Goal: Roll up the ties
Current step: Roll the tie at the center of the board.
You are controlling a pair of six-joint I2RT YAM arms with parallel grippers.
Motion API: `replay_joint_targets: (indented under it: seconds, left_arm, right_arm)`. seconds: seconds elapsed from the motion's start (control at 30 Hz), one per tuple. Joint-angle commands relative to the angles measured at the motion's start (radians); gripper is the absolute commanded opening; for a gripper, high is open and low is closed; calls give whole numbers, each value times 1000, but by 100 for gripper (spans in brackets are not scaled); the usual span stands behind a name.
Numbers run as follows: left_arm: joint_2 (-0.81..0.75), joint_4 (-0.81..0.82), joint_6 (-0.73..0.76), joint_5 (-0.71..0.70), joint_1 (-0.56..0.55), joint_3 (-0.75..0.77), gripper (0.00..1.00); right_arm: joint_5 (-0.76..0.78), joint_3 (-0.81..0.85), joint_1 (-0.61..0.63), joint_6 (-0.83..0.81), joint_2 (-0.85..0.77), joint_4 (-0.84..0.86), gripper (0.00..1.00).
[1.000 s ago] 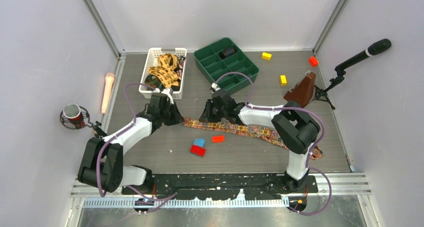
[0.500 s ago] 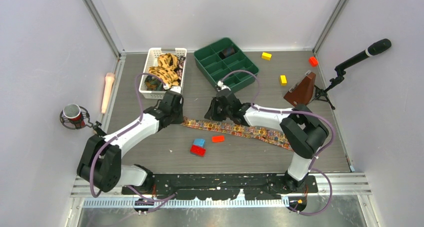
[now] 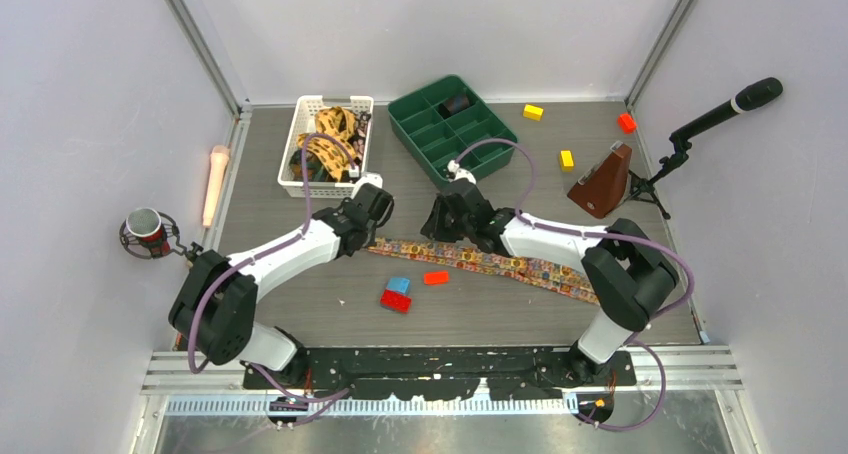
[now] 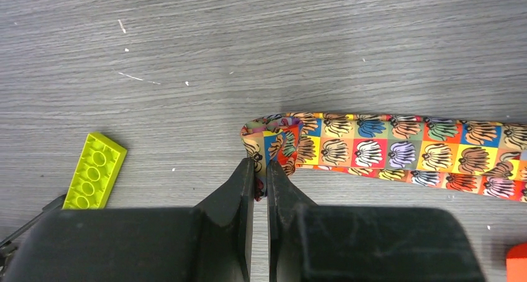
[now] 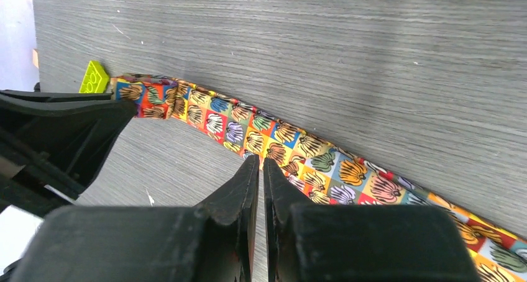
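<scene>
One tie (image 3: 500, 264), in bright squares with a shell pattern, lies stretched on the grey table from centre to right. My left gripper (image 3: 372, 236) is shut on its folded left end, and in the left wrist view the tie (image 4: 385, 139) is pinched between the gripper's tips (image 4: 261, 169). My right gripper (image 3: 438, 240) is shut a little further along. In the right wrist view its tips (image 5: 261, 164) hover above the near edge of the tie (image 5: 323, 161), which lies flat. More ties (image 3: 330, 139) lie bunched in the white basket (image 3: 300, 124).
A green compartment tray (image 3: 500, 139) stands behind the right gripper. Blue (image 3: 399, 285), red (image 3: 395, 301) and orange (image 3: 436, 277) blocks lie just in front of the tie. A lime block (image 4: 96, 170) lies by the left gripper. A brown wedge-shaped object (image 3: 603, 181) and a microphone stand (image 3: 735, 104) are at the right.
Both arms have moved right. The left gripper has turned at the tie's left end, which is now folded up between its fingers. The tie's right end is now hidden by the right arm.
</scene>
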Motion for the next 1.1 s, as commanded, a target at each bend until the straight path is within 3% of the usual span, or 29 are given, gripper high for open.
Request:
replay_joint_targets:
  seconds: [0.0, 0.73, 1.07]
  left_arm:
    - [25, -16, 21, -103, -24, 51, 0]
    - [164, -17, 66, -269, -115, 106, 0]
    - [208, -24, 64, -306, -161, 125, 0]
  right_arm:
    - [50, -19, -9, -20, -89, -2, 13]
    - [99, -70, -44, -34, -321, -144, 14]
    - [100, -75, -49, -27, -350, -147, 14]
